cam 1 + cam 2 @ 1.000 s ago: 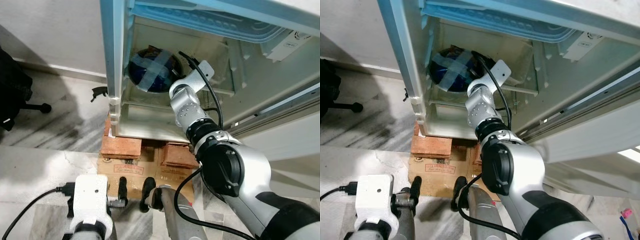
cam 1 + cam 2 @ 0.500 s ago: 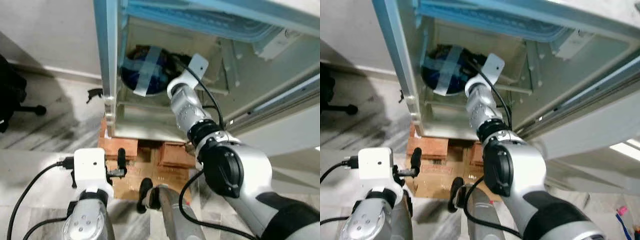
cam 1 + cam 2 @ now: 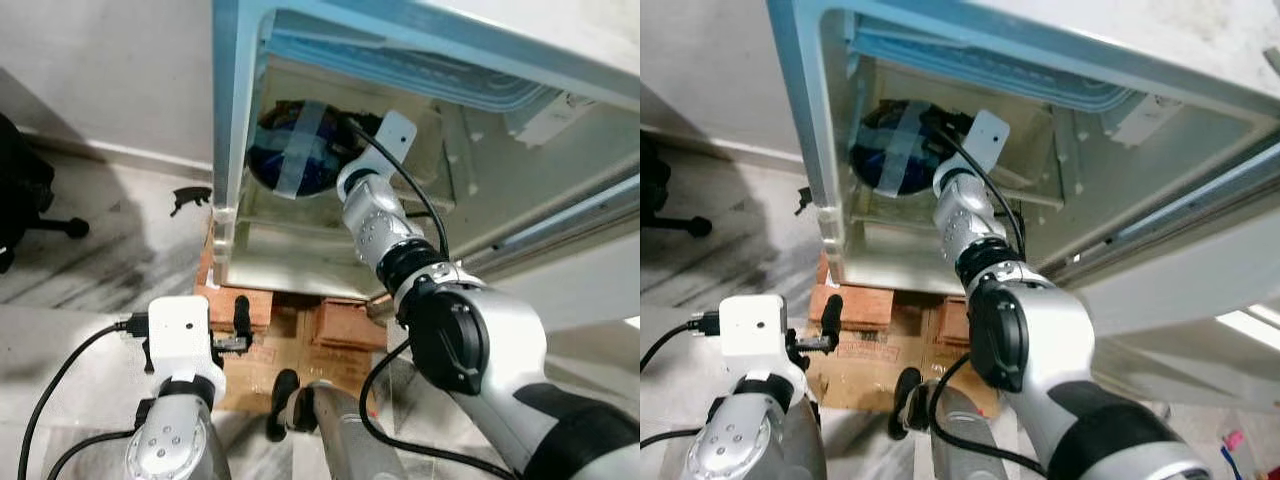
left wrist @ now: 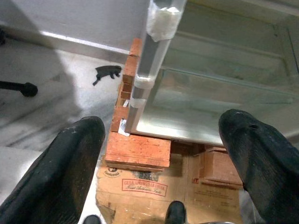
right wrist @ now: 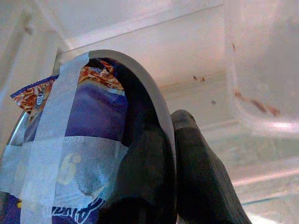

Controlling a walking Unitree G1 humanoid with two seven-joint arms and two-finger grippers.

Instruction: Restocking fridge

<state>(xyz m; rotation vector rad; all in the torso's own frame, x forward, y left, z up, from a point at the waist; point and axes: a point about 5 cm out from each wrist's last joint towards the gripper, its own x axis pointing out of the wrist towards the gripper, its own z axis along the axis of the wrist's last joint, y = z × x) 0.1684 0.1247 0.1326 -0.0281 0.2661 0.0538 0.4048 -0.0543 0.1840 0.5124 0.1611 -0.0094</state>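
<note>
Round taped bowl (image 3: 300, 148) turned a little, right hand (image 5: 161, 140) clamped

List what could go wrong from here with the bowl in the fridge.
The right hand pinches only the taped bowl's rim, and the bowl is roughly upright; it may slip or tip when released. The arm's cable passes close by and might snag while withdrawing.

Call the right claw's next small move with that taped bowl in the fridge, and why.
Probably lower the taped bowl onto the fridge shelf before letting go. The right claw is pinched on the bowl's rim, and the bowl is roughly upright inside the fridge, seemingly not yet flat on the shelf. The left claw hangs open outside, over the bricks.
</note>
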